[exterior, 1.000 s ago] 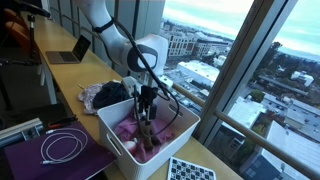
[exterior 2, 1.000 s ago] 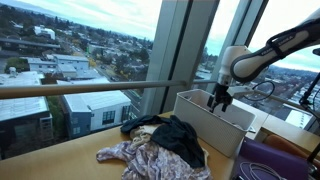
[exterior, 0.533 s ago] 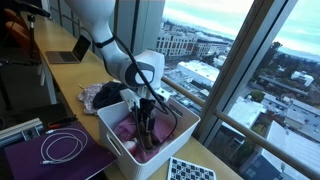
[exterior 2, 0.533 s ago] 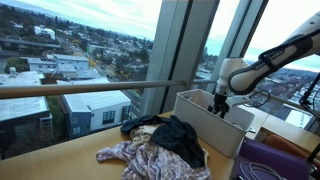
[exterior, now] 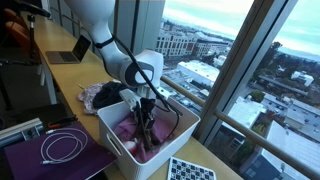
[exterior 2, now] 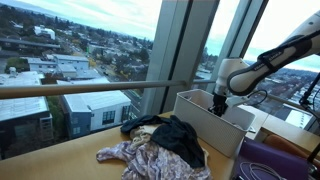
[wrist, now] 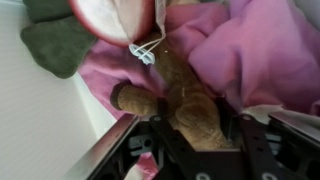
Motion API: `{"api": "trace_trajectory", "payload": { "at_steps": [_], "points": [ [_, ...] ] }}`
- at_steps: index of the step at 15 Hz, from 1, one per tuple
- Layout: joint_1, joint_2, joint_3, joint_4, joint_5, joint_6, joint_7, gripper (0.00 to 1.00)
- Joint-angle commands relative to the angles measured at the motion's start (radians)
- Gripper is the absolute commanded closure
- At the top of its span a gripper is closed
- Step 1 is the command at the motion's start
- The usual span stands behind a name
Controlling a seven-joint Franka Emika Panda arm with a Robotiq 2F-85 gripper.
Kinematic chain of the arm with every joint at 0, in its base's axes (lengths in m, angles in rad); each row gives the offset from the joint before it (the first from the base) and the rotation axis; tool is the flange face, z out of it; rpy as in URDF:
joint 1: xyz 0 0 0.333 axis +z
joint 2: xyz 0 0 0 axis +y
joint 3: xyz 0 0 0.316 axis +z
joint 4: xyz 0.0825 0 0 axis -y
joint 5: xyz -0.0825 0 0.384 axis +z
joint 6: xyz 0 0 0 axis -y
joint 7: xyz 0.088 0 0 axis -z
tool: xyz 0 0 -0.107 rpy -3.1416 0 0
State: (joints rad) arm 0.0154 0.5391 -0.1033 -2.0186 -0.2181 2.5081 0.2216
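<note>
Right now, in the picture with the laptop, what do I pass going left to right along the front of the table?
Cable → bin → checkered pad. I left out the laptop and the clothes pile, because they sit further back and overlap these sideways.

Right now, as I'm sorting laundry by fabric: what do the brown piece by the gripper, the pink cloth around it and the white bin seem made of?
Brown piece: fuzzy, matte, nubby pile, likely fleece or thick knit. Pink cloth: soft matte fabric in loose folds, perhaps jersey; the weave is blurred. White bin: finely textured, stiff straight walls, probably plastic.
</note>
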Motion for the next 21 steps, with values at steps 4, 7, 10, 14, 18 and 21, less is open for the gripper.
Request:
{"api": "trace_trajectory", "payload": {
  "at_steps": [4,7,10,14,18,21],
  "points": [
    [0.046,-0.003,-0.006,0.004,-0.006,-0.011,-0.013,1.0],
    [0.076,-0.112,-0.013,-0.029,-0.017,-0.061,0.007,0.97],
    [0.113,-0.23,-0.037,-0.032,-0.07,-0.137,0.07,0.97],
    [0.132,-0.401,-0.011,-0.006,-0.197,-0.296,0.175,0.97],
    [0.148,-0.54,0.096,0.04,-0.22,-0.47,0.201,0.97],
    [0.184,-0.561,0.21,0.11,-0.191,-0.587,0.229,0.97]
  ]
}}
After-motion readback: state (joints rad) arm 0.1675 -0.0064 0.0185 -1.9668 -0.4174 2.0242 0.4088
